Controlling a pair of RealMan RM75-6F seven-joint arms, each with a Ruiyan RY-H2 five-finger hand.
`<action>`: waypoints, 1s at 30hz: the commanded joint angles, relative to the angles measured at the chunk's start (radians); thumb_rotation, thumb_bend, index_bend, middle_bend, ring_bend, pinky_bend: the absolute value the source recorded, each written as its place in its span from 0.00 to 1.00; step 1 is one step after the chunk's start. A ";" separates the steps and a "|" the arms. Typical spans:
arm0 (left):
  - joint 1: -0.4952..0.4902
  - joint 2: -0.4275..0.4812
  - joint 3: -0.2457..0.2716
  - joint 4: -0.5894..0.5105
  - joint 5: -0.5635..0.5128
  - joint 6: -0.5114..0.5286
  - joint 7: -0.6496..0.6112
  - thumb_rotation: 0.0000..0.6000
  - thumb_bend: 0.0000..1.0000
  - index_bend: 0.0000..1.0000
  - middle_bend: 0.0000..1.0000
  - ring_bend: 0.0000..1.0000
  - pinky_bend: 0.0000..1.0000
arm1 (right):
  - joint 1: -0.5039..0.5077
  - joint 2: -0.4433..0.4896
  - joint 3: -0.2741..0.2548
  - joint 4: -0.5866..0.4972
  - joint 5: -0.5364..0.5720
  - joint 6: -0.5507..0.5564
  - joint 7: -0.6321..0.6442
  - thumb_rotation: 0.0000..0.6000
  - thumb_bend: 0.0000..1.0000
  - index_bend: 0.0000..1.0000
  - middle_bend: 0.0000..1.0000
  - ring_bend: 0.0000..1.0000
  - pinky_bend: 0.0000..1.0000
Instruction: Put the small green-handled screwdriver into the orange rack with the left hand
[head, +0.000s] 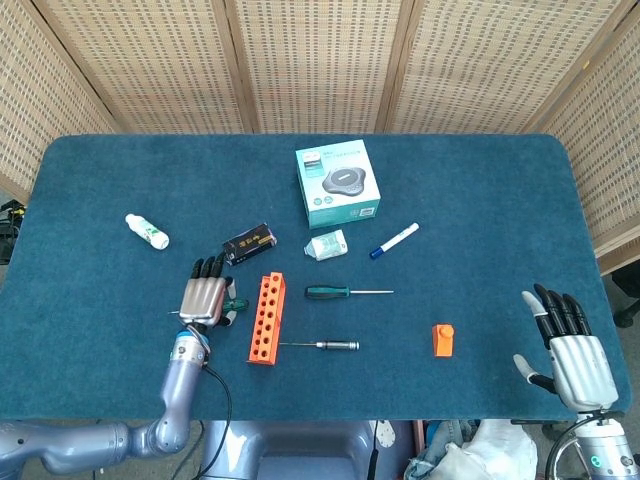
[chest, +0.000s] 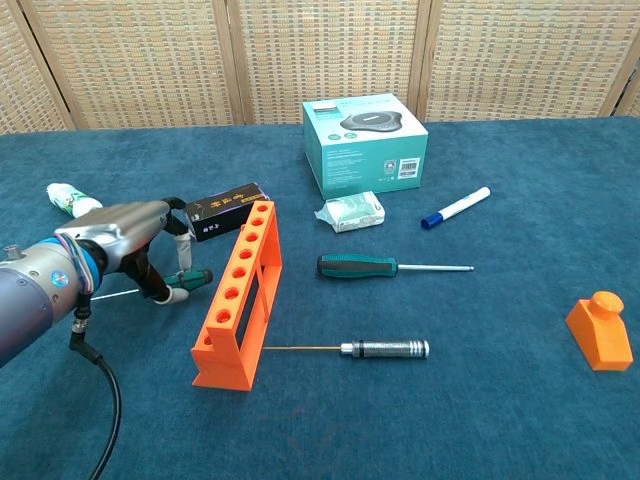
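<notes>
My left hand pinches the small screwdriver just beside the rack; bare bench lies nearer me. Only the head view shows my right hand, spread empty.

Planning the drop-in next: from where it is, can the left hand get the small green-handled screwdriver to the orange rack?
Probably yes. The left hand holds the small green-handled screwdriver just beside the orange rack, with nothing between them.
</notes>
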 joint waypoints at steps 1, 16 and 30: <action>0.013 0.037 -0.009 -0.046 0.038 0.027 -0.028 1.00 0.29 0.56 0.02 0.00 0.00 | 0.000 -0.001 -0.001 0.000 0.000 -0.001 -0.002 1.00 0.24 0.00 0.00 0.00 0.00; 0.107 0.234 -0.073 -0.339 0.176 0.131 -0.232 1.00 0.29 0.58 0.06 0.00 0.00 | 0.002 -0.006 -0.002 -0.003 -0.001 -0.006 -0.019 1.00 0.24 0.00 0.00 0.00 0.00; 0.136 0.300 -0.172 -0.556 0.143 0.080 -0.491 1.00 0.29 0.59 0.09 0.00 0.00 | 0.002 -0.007 -0.003 -0.004 0.002 -0.009 -0.019 1.00 0.24 0.00 0.00 0.00 0.00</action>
